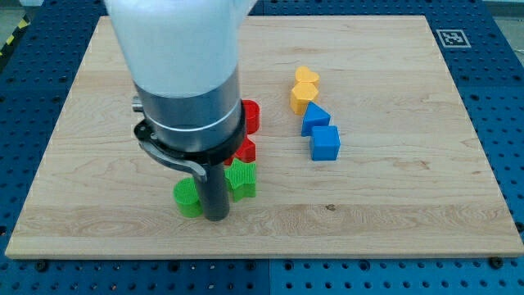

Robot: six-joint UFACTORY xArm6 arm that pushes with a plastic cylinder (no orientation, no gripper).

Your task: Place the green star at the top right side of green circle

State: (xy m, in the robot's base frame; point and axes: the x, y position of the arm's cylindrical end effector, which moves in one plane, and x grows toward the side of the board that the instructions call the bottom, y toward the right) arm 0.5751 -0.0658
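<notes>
Nearest me, toward the view's bottom, my tip [215, 218] rests on the wooden board [393, 205], planted in the narrow gap between two green blocks. The green circle [187, 197] sits touching the rod on the view's left, and the green star [242, 179] sits just beside the rod on the view's right, a little higher in the view than the circle. So the star lies to the upper right of the circle, with only my rod between them. There is no claw on this arm, only the straight dark rod, so nothing is grasped or let go; the rod merely stands against the blocks.

Just behind the star, a red block [245, 150] peeks out beside the arm's grey body, its shape mostly hidden. Farther back another red block [250, 115] shows, also half covered, so I cannot tell its shape.

Off to the view's right, well apart from the greens, a blue cube [326, 142] sits nearest, touching a second blue block [314, 118] behind it. Beyond that come a yellow block [302, 97] and a yellow heart [307, 77], all four forming a short slanted chain.
</notes>
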